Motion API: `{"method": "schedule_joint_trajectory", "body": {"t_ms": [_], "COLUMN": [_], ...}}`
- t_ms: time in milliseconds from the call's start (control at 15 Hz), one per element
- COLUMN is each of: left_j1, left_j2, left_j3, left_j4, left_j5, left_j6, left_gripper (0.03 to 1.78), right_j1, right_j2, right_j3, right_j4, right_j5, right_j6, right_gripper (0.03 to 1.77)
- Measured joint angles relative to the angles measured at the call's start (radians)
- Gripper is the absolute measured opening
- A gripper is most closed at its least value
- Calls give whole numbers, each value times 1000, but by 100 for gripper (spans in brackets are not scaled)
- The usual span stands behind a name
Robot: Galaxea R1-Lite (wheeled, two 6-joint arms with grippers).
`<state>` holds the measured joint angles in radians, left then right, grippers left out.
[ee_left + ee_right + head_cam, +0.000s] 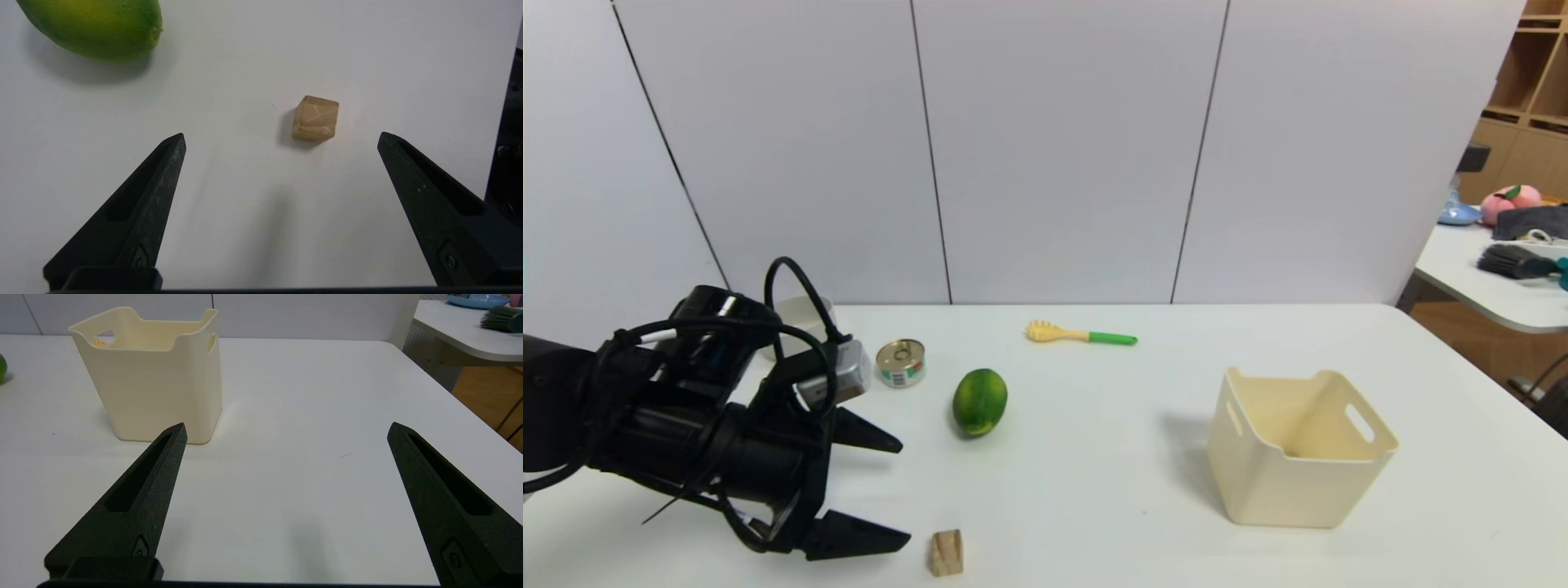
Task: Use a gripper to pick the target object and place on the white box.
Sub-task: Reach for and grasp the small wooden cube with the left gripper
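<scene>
The target object, a small tan wooden block (947,553) (315,119), lies on the white table near its front edge. My left gripper (905,491) (282,139) hovers just left of the block, open wide with nothing between its black pointed fingers; the block sits a little beyond the tips. The white box (1298,447) (151,373), a cream bin with slot handles, stands upright on the right half of the table. My right gripper (287,428) is open and empty over bare table near the box; it does not show in the head view.
A green fruit (980,401) (94,26) lies behind the block. A tin can (900,363), a grey-white bowl (805,314) behind my left arm and a yellow-green fork (1080,334) sit farther back. A second table (1494,278) stands at the right.
</scene>
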<state>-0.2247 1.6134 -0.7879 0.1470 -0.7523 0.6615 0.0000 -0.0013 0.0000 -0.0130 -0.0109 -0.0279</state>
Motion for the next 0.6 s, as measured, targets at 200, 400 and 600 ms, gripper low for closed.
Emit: {"method": "schedule_joint_trajectory", "body": {"t_ms": [200, 400, 600], "left_j1": [-31, -44, -47], "left_j2": [64, 91, 76], "left_j3": [21, 63, 86], "left_j4": [-129, -140, -129], "left_j5": [8, 8, 5], "left_j6": [-81, -88, -98], "left_gripper": [169, 169, 169], "right_j1": [0, 0, 0], "right_j2": [0, 0, 0], "right_j3": [0, 0, 0], "right_j4": [0, 0, 0], "right_j5": [0, 0, 0], "right_j6": [0, 0, 0], "right_gripper": [170, 170, 170]}}
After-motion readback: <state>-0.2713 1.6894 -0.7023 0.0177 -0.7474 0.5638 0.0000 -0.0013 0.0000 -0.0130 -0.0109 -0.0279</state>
